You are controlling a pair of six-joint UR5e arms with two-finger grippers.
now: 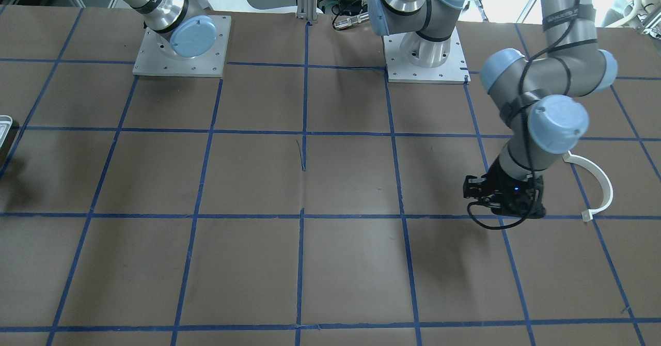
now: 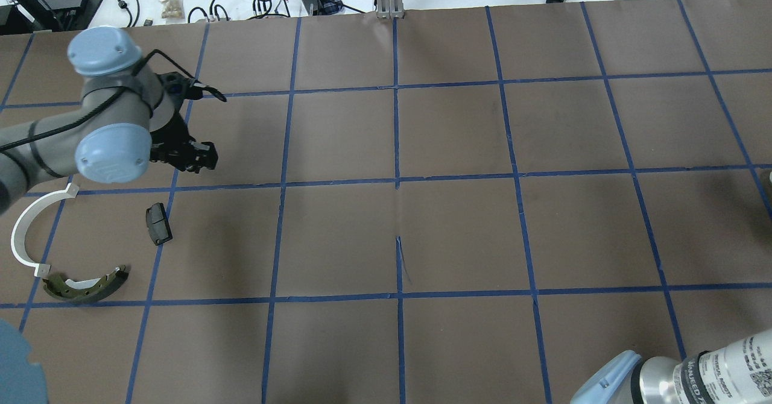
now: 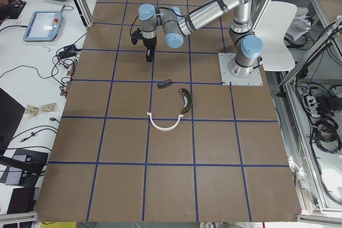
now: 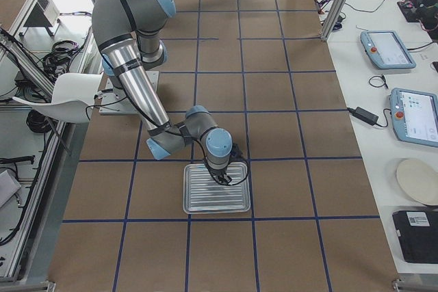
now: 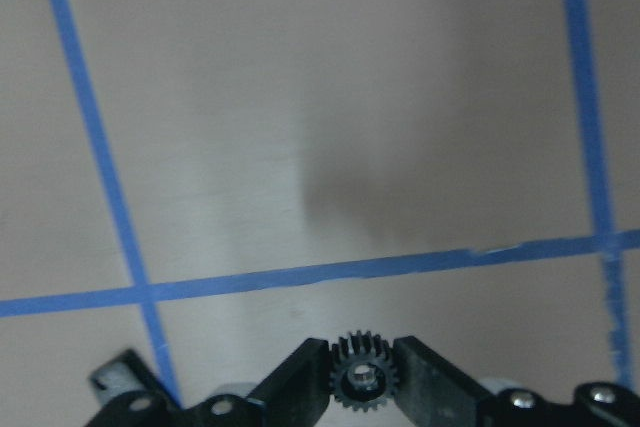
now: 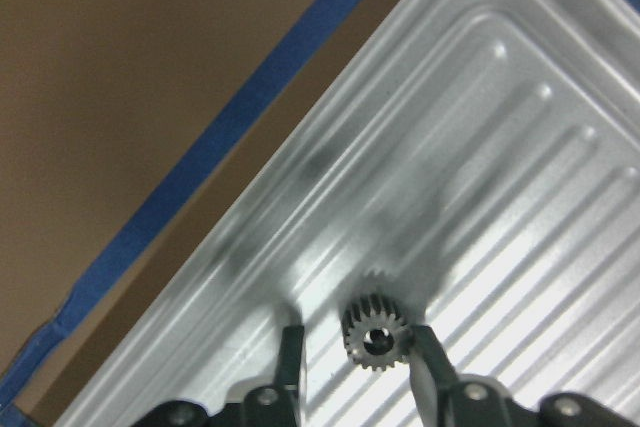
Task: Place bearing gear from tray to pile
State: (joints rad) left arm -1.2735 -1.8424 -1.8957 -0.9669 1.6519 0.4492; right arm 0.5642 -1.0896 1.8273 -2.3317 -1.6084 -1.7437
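Your left gripper [image 5: 362,367] is pinching one small black gear [image 5: 362,384] by its teeth, a fingertip on each side. It hangs above the brown table [image 2: 452,229], over a crossing of blue tape lines [image 5: 300,277] at the table's left end.

Just nearer the robot than that gripper lies the pile, three parts in all:
- One black block [image 2: 158,223] is closest to the gripper, lying on its own.
- One white half-ring [image 2: 21,229] sits further left, with its open side facing right.
- One curved brake shoe [image 2: 84,286] lies nearest the robot, its left end just beside the ring's near end.

The gear you are holding touches none of them.

Your right gripper [image 6: 355,332] is at the far right end of the table, down over the one silvery ribbed tray [image 6: 500,147]. Its fingers are spread. A second gear [image 6: 377,332] lies flat on the tray floor near the middle of one long side. It sits between the two fingertips, closer to one than the other, and you cannot tell whether it touches that one.

That makes two gears in total: one in your left gripper near the pile, and one in the tray.
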